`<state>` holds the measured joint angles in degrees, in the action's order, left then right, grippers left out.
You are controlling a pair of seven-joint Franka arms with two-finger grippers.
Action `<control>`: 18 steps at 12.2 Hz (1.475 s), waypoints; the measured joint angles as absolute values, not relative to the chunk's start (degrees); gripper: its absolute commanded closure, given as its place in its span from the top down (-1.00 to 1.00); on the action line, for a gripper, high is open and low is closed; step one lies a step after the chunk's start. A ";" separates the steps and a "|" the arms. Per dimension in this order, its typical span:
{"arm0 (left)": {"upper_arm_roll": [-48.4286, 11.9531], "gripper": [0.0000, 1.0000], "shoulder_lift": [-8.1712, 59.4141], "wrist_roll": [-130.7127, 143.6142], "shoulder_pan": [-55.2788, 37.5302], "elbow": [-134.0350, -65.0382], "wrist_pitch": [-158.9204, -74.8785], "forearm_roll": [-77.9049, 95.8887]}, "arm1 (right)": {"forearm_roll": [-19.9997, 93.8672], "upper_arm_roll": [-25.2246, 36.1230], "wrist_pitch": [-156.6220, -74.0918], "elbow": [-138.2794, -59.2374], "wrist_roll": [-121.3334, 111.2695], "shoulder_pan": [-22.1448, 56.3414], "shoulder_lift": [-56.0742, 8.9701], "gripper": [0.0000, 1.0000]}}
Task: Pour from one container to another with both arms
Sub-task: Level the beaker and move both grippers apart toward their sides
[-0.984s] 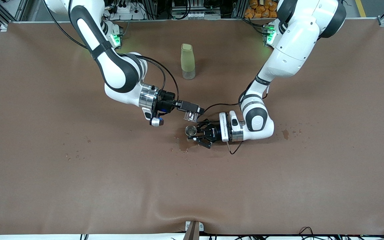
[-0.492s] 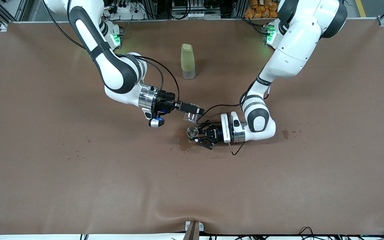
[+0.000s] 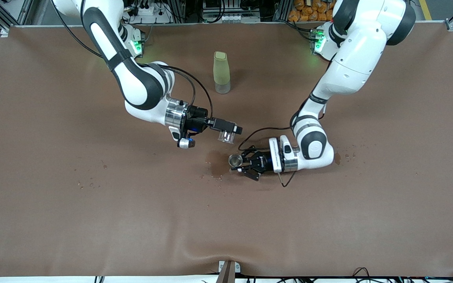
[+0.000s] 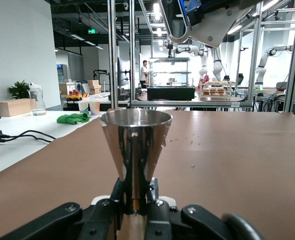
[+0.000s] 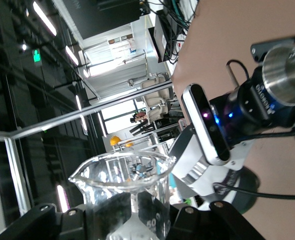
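A brown mat (image 3: 92, 220) covers the table, darkened by a wet patch (image 3: 215, 163) just beside the jigger and specked with drops toward the left arm's end (image 3: 344, 154) and toward the right arm's end (image 3: 89, 182). A pale-green bottle (image 3: 221, 72) stands upright, farther from the front camera than both grippers. The left wrist view looks out into a lab hall with framing, benches and a person far off.

The jigger's lower cone is hidden between the fingers in the left wrist view. The glass's base is cut off in the right wrist view, and whether it holds any liquid cannot be made out.

The left arm bends down to the table, its forearm lying low and level. The left gripper (image 3: 246, 165) is clamped on the waist of the jigger (image 3: 234, 159), which is held upright (image 4: 135, 145), rim up, above the mat. The right arm reaches in from its base with its wrist turned sideways. The right gripper (image 3: 228, 131) grips the glass (image 3: 225, 136), held tipped on its side in the air over bare mat beside the jigger; its lip (image 5: 76, 176) shows clearly.
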<state>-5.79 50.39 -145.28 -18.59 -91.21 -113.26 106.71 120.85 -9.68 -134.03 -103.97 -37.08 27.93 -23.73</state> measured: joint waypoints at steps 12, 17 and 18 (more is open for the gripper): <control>-5.72 -1.00 50.36 -142.94 -8.07 -91.23 -103.96 94.43 | 103.01 -8.62 -134.15 -102.87 -73.17 18.56 -25.86 -1.00; -5.65 -1.00 50.35 -140.92 -2.57 -91.20 -99.83 86.05 | 93.58 -8.42 -131.99 -101.86 -78.46 9.15 -26.55 -1.00; -5.61 -1.00 50.35 -140.46 -0.76 -91.21 -97.87 83.82 | 92.24 -8.36 -130.03 -101.86 -80.52 6.71 -27.35 -1.00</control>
